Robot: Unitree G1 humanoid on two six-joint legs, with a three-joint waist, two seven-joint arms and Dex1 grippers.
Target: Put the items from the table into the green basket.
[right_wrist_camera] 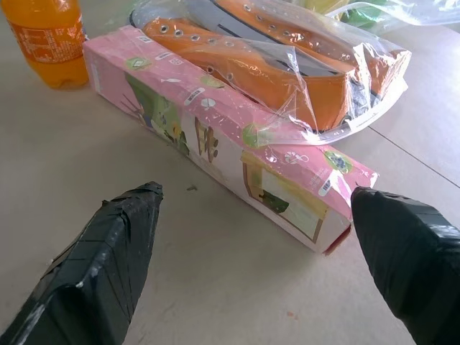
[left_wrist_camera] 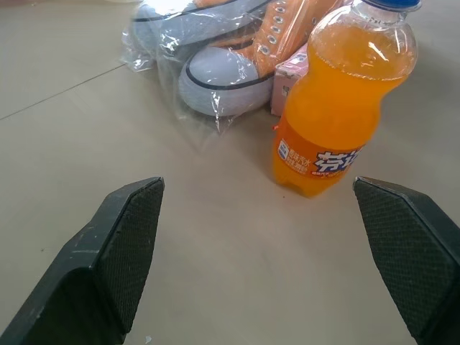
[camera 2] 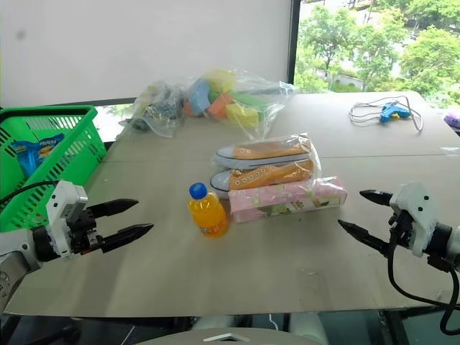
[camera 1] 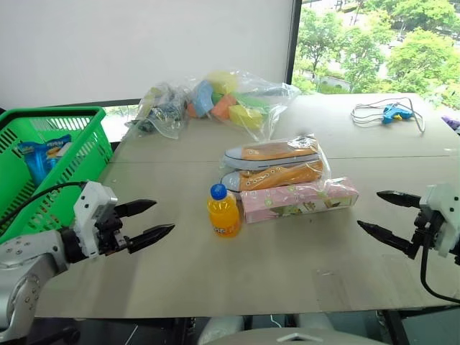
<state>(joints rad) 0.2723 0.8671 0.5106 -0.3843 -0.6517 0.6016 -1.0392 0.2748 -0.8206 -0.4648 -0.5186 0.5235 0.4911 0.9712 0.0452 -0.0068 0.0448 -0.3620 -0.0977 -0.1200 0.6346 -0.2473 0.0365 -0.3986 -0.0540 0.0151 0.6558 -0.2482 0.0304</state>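
Left eye view: both my grippers hover empty over the table point(camera 1: 215, 287).
My left gripper point(camera 1: 149, 221) and right gripper point(camera 1: 379, 213) gape wide either side of the orange bottle point(camera 1: 223, 213); pink box point(camera 1: 298, 200) and bagged sneakers point(camera 1: 277, 164) lie just beyond it.

The green basket point(camera 1: 68, 154) is cut off at the picture's left edge; the clear bags point(camera 1: 215, 100) show orange sneakers in one and colourful blocks in another.

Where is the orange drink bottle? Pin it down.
In the left eye view the orange drink bottle stands upright mid-table, just left of the pink box and in front of the bagged sneakers.
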